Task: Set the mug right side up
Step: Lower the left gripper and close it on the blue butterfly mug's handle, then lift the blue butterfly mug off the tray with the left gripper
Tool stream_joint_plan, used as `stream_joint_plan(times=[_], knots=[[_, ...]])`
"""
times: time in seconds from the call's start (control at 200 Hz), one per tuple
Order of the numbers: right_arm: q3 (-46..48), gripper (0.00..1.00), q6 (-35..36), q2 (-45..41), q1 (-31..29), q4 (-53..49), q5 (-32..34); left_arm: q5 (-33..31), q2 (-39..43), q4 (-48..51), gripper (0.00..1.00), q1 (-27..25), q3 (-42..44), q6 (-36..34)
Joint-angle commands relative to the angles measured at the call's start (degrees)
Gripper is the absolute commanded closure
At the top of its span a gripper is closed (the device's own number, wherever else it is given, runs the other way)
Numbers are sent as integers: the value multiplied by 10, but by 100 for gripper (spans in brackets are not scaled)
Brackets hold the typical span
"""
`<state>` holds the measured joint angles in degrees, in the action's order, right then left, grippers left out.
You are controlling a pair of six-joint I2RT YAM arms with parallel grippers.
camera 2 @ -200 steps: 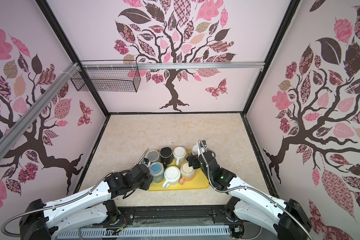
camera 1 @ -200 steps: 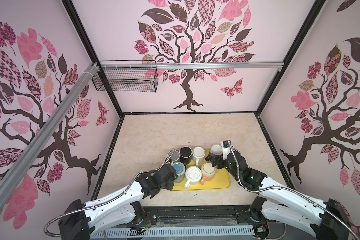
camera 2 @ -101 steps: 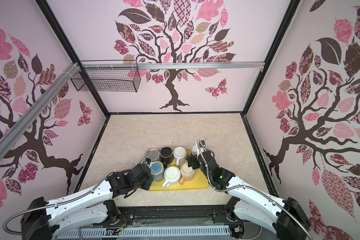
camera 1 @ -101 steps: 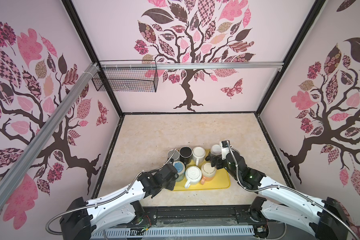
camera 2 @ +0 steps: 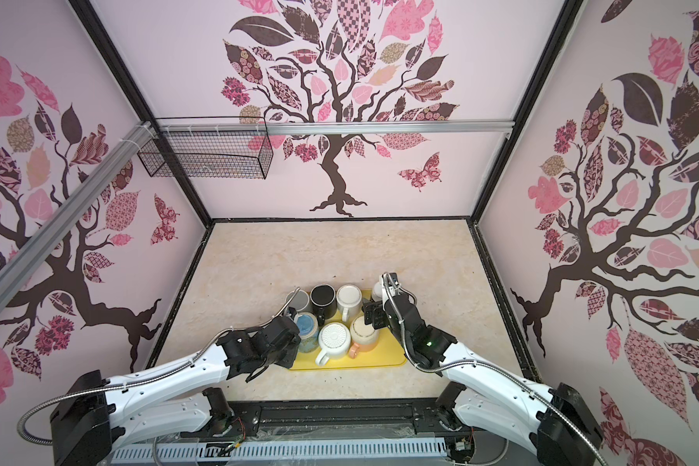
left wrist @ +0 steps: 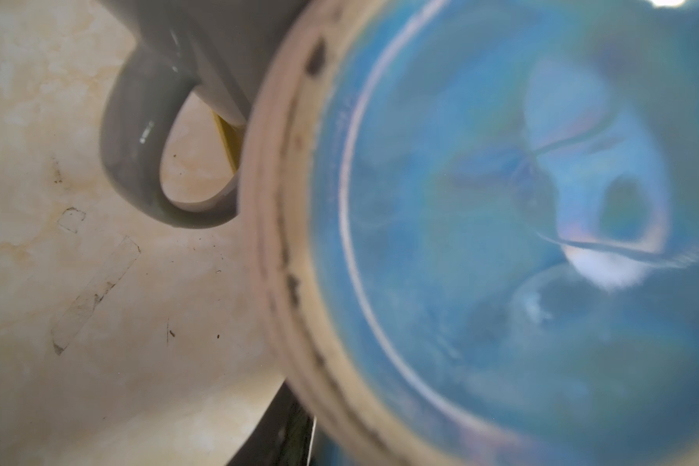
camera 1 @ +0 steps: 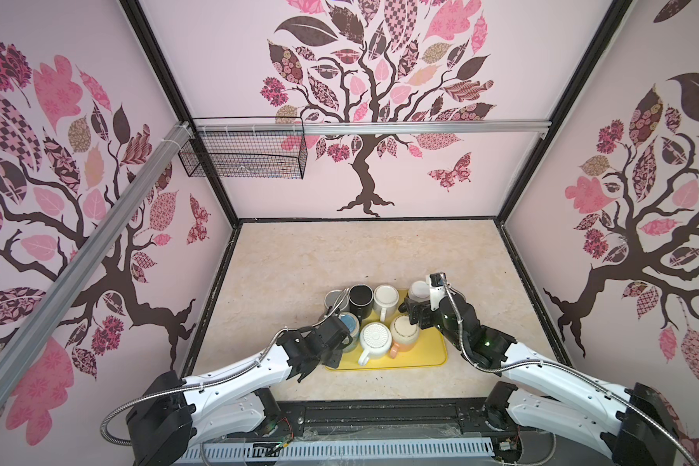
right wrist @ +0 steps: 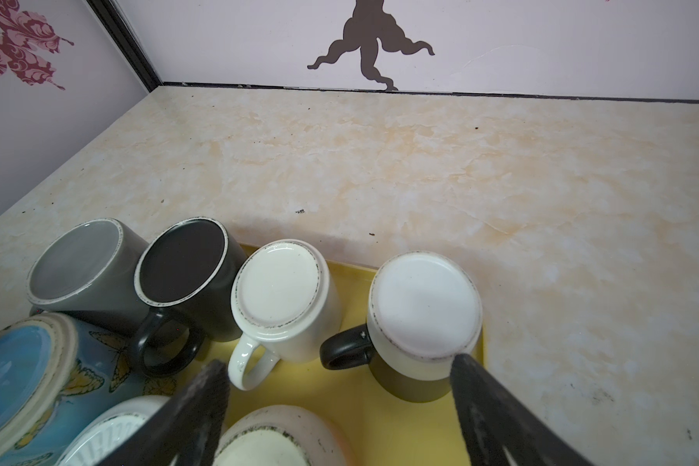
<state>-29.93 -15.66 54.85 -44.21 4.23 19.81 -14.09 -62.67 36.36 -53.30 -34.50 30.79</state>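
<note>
Yellow tray (camera 1: 420, 357): lies on the beige marbled table (camera 1: 340, 250), near its front edge. Seven mugs crowd it, all bottom up.
Back row: grey mug (right wrist: 77, 262), black mug (right wrist: 182, 262), white mug (right wrist: 277, 282), then a white-and-olive mug (right wrist: 424, 302) with a black handle, at the tray's far right corner.
Front row: blue mug (camera 1: 350, 322), ribbed white mug (camera 1: 375, 337), peach mug (camera 1: 404, 330), packed close together.
Blue mug: at the tray's left side, base up, just in front of the grey mug.
In the way: the grey, black and ribbed white mugs press close around the blue one.
Left gripper (camera 1: 338, 333): at the blue mug's left side. The mug's base fills the left wrist view and the fingers are hidden, so its width and grip cannot be told.
Right gripper (right wrist: 337, 363): jaws spread wide, nothing held. It hovers in front of the white and white-and-olive mugs, and one fingertip (right wrist: 461, 365) overlaps the olive side, contact unclear.
</note>
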Motion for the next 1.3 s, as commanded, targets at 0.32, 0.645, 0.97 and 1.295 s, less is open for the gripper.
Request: stream_joint_plan(times=[0.32,0.645,0.97,1.295], knots=[[6,11,-5,-15,-3,9,-7,-14,-23,-23,72,0,-24,-10],[9,12,-6,-23,-3,8,-13,-10,-15,-24,78,0,-17,-10],[8,12,-7,-28,-3,5,-16,-35,-13,-5,100,-11,-24,-5],[-1,13,-16,-48,-4,-13,-10,-122,1,66,100,-88,-95,6]])
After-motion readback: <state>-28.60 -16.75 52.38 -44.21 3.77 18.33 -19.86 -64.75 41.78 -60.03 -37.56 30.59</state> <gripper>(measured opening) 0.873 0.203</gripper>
